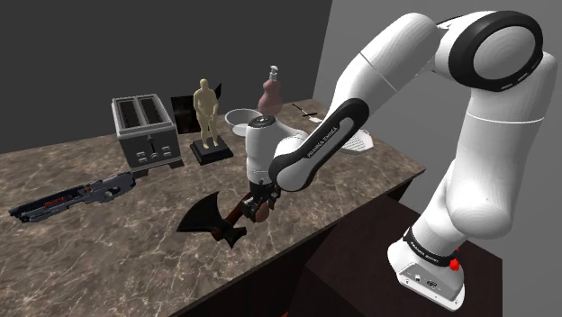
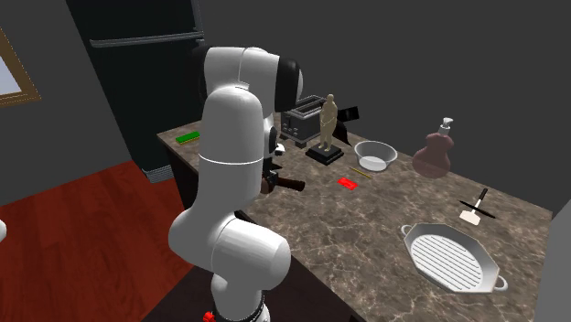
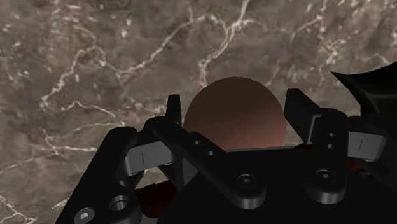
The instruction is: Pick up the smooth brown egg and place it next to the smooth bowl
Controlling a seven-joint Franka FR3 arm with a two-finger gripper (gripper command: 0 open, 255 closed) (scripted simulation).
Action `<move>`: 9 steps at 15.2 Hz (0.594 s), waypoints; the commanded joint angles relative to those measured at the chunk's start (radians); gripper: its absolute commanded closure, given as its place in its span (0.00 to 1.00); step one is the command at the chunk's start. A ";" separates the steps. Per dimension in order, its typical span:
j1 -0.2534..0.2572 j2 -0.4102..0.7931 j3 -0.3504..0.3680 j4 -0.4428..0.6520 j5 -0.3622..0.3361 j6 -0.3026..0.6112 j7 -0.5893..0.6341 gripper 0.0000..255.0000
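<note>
A brown, white-veined marble countertop (image 1: 108, 257) runs below dark grey walls (image 1: 81, 54), with one paler grey wall (image 1: 347, 22) beside them. A reddish wood floor (image 2: 64, 220) lies beside a tall black unit (image 2: 137, 73). A wood-framed panel (image 2: 14, 73) hangs nearby.

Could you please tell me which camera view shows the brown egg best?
The wrist view: the brown egg sits large in the middle, clasped on both sides by the jaws. The shoulder view gives a small brown glimpse of it at the jaws. In the second exterior view the white arm covers most of it.
</note>
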 commanded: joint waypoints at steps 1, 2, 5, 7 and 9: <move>0.000 0.000 0.000 0.000 0.000 0.000 0.000 1.00; 0.000 0.000 0.000 0.000 0.000 0.000 0.000 1.00; 0.000 0.000 0.000 0.000 0.000 0.000 0.000 1.00; 0.000 0.000 0.000 0.000 0.000 0.000 0.000 1.00; -0.003 -0.012 0.004 0.000 0.007 -0.012 -0.005 1.00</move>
